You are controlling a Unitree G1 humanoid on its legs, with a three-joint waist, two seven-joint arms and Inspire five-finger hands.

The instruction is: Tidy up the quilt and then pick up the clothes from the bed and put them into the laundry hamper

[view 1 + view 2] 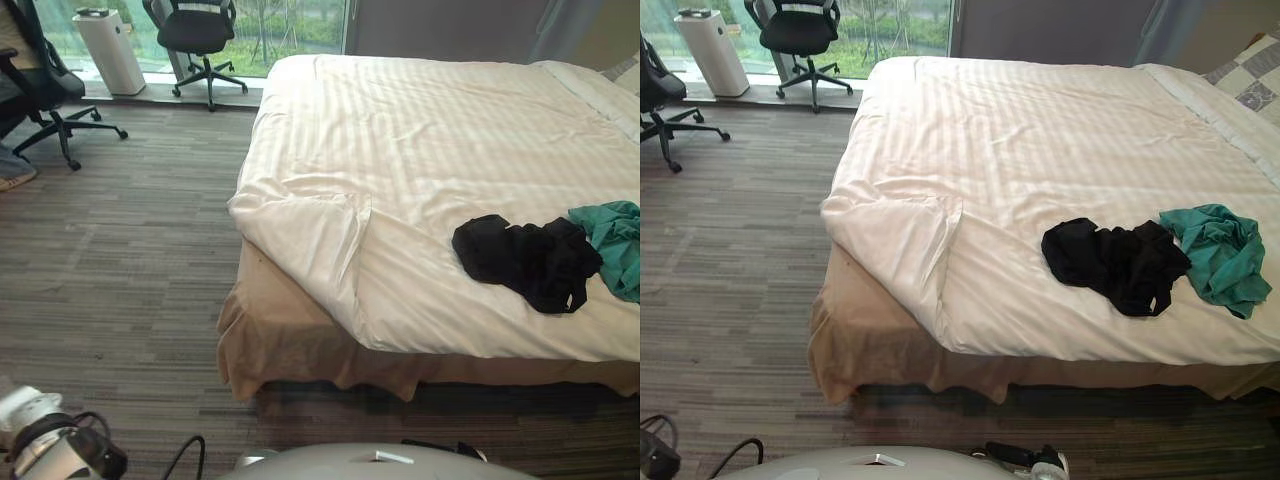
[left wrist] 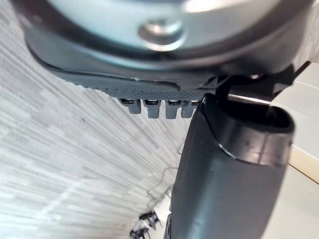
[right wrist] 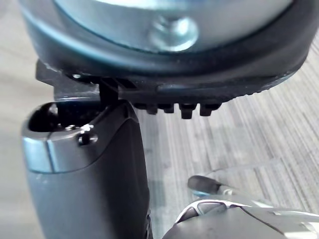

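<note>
The quilt (image 1: 430, 140) had its near-left corner (image 1: 312, 232) flipped back; I'd pinch that fold and pull it square first; black clothes (image 1: 525, 260) and teal clothes (image 1: 620, 245) sat touching on its right side; left hand (image 2: 229, 169) and right hand (image 3: 89, 174) hung loose, fingers relaxed, empty.

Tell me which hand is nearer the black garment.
Right. The right hand hangs low before the bed, in front of the black garment; the left hand hangs far left over the floor.
</note>
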